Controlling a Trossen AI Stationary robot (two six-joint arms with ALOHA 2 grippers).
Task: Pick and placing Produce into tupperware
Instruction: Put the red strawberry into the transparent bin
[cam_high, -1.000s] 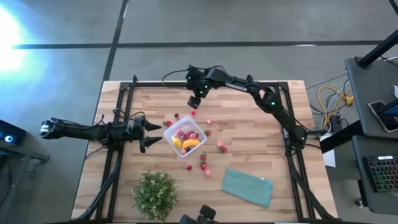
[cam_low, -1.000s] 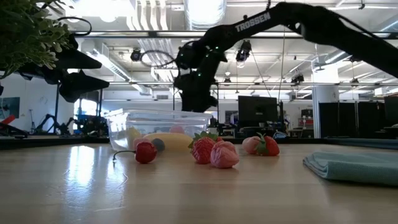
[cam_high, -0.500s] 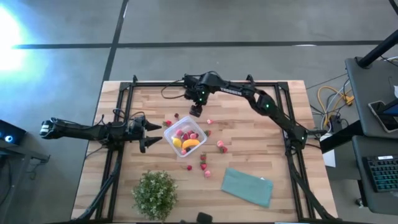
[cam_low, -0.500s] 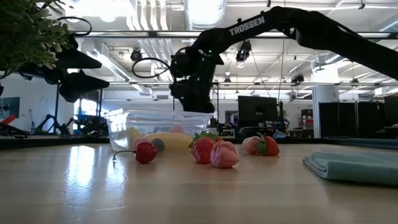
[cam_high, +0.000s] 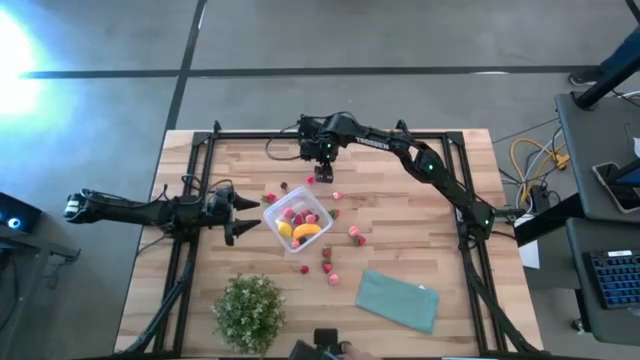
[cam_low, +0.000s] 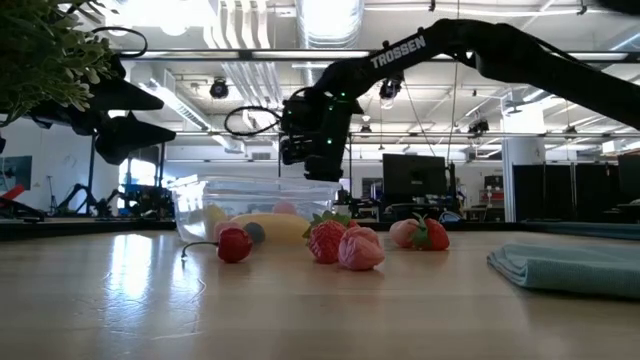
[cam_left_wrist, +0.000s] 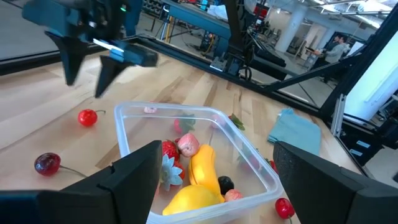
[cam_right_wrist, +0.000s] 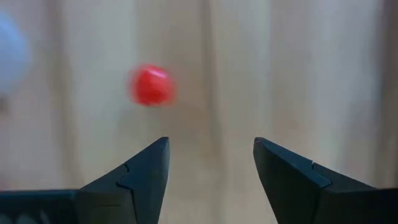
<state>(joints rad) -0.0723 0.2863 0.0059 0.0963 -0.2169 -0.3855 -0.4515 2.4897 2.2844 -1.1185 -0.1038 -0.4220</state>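
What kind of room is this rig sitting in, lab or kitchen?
Most likely a robotics lab or open workshop, not a kitchen: the low view shows an exposed ceiling with ducts and strip lights, a dark monitor behind the table, and the high view shows a desk with a keyboard beside the rig.

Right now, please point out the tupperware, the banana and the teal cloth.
tupperware (cam_left_wrist: 252, 158): left wrist view, clear side wall.
banana (cam_left_wrist: 204, 165): left wrist view, middle of the peel.
teal cloth (cam_high: 398, 299): high view, centre of the fold.

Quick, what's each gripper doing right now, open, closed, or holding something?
Left gripper: open, empty, beside the tupperware.
Right gripper: open, empty, above a red fruit.
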